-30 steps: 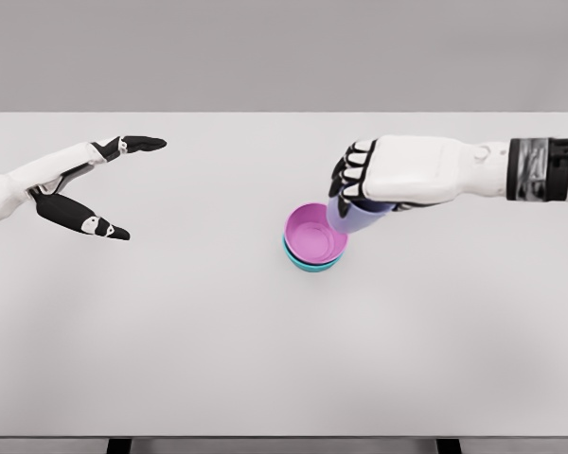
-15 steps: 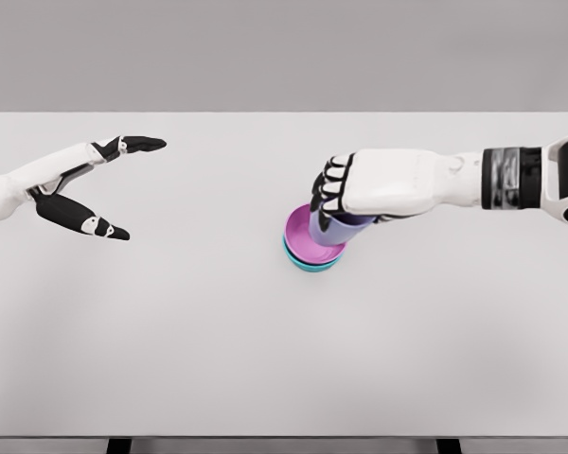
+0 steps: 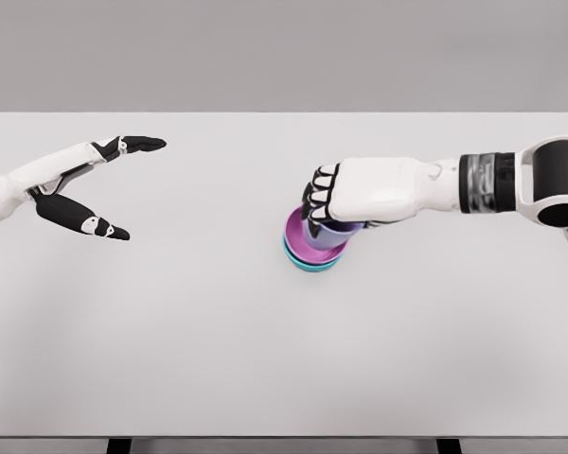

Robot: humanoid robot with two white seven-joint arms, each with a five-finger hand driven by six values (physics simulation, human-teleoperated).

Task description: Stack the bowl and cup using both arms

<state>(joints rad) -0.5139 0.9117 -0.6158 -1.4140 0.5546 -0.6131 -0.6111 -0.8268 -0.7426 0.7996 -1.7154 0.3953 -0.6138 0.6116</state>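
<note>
A pink bowl (image 3: 298,243) sits nested in a teal bowl (image 3: 308,266) near the middle of the white table (image 3: 265,359). My right hand (image 3: 336,199) is directly above them, shut on a lavender cup (image 3: 329,232). The cup's lower part is inside the pink bowl, and the hand hides its top. Whether the cup rests on the bowl's bottom is hidden. At the far left, my left hand (image 3: 109,189) hovers over the table with fingers spread, holding nothing.
The table's far edge runs across the top, in front of a grey wall. Two dark table legs (image 3: 119,445) show below the near edge.
My right hand has carried the cup left and down, from beside the bowls' right rim into the pink bowl. The left hand has not moved.
</note>
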